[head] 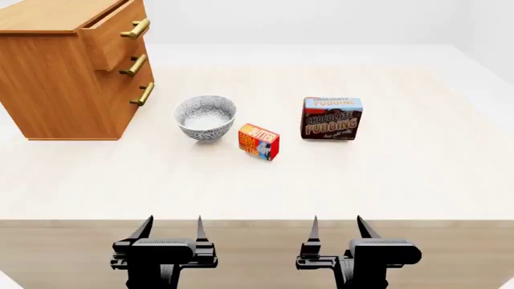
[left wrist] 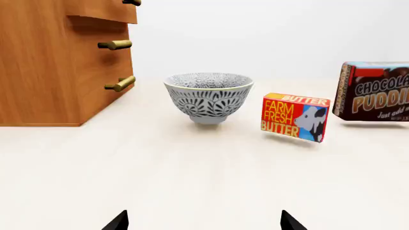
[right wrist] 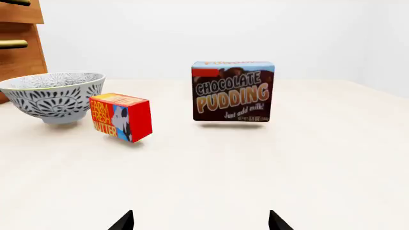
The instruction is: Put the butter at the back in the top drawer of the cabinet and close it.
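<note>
Broadly, the pale table [head: 418, 174] carries everything, and the cabinet [head: 56, 72] is the biggest thing on it, a light-brown wooden chest standing at the far left. Its top drawer [head: 108, 37] sticks out a little from the front, proud of the two drawers below, and each drawer has a brass bar handle; what lies inside the top drawer cannot be seen.

Next in size is the chocolate pudding box [head: 331, 118], brown and blue, standing upright to the right of centre. A patterned grey-and-white bowl [head: 206, 117] sits between it and the cabinet, and its inside looks bare.

Smallest is the butter [head: 259, 141], a red-orange box with yellow "FARM FRESH BUTTER" lettering and a blue panel showing a cow. It stands on edge just beside the bowl, on the bowl's right and a little nearer the robot, apart from the pudding box.

Both arms hang at the near table edge, well apart from the objects. The left gripper [head: 171, 227] has its fingers spread wide around nothing, and the right gripper [head: 337, 227] likewise.
</note>
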Available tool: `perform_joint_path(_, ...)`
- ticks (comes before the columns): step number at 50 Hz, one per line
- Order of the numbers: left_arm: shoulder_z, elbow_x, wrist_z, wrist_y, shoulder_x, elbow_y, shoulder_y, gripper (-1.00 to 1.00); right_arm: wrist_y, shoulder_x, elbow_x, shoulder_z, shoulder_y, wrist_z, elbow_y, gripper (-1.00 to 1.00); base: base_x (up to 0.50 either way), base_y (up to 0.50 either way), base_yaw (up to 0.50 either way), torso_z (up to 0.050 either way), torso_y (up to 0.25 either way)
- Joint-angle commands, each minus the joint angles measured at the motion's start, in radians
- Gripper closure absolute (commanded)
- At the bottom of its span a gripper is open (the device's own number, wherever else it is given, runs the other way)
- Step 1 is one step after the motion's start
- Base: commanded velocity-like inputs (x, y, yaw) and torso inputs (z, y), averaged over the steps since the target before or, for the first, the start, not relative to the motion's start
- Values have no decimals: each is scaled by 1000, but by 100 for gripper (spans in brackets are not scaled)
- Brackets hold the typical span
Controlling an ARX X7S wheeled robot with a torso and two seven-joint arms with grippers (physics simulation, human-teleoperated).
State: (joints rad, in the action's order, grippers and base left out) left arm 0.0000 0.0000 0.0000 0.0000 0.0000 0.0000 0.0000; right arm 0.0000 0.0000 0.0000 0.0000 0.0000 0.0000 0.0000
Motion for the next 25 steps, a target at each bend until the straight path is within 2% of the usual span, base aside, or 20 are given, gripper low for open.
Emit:
perform_joint_path(1,17,-18,-20,0,-15,0,0,-100,0,15,15,-20,0,21,1,-100,0,0,0,0,0)
perform_joint_path(11,48,-47,-66,10,-43,-5,-3,-100,11,46,51,-55,2,46,0,-100,0,0,0,0,0)
perform_joint_path(25,77,-71,-93,-2,-66,-6,-8,-100,-1,69,69,-83,-4,72,-3,-100,0,0,0,49,0)
